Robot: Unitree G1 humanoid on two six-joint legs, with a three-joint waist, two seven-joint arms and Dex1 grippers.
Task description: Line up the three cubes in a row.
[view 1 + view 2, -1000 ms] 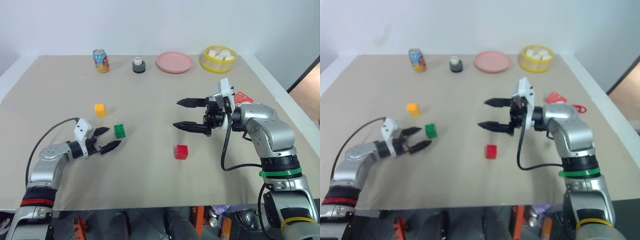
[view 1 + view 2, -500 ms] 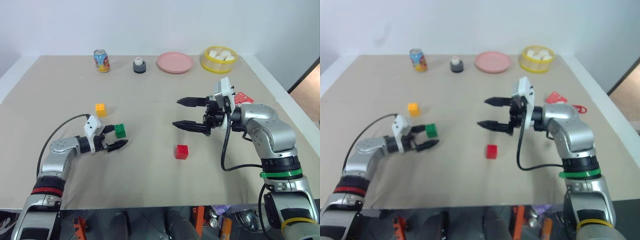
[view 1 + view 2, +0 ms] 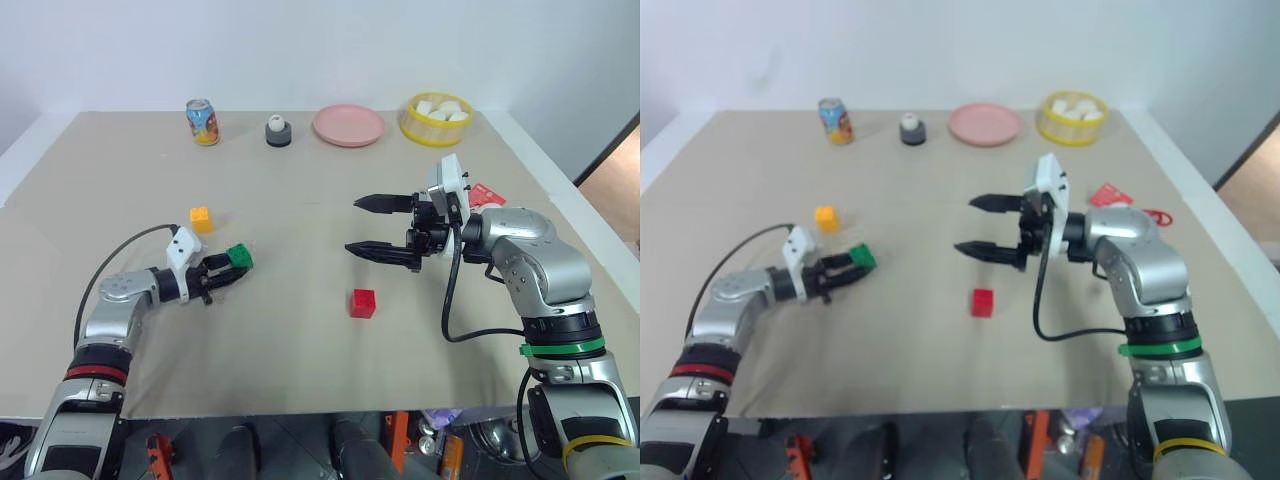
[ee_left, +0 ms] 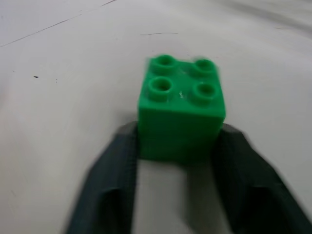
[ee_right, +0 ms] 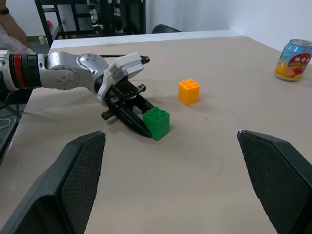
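Note:
My left gripper (image 3: 229,267) is shut on the green cube (image 3: 239,257), with a black finger against each side of the cube (image 4: 181,109), low over the table at the left. The yellow-orange cube (image 3: 200,218) sits just behind it, toward the far side. Alone near the table's middle lies the red cube (image 3: 363,303). Above the table at the right my right gripper (image 3: 366,226) hangs open, pointing left, with nothing between its fingers. From the right wrist view the green cube (image 5: 156,123) and yellow-orange cube (image 5: 188,91) stand a short way apart.
Along the far edge stand a soda can (image 3: 202,121), a small grey and white object (image 3: 277,130), a pink plate (image 3: 348,124) and a yellow tub (image 3: 437,118) of white chunks. A red tag (image 3: 487,194) shows behind my right arm.
My left gripper closed its fingers on the green cube, which has shifted slightly and turned. The right arm stayed where it was.

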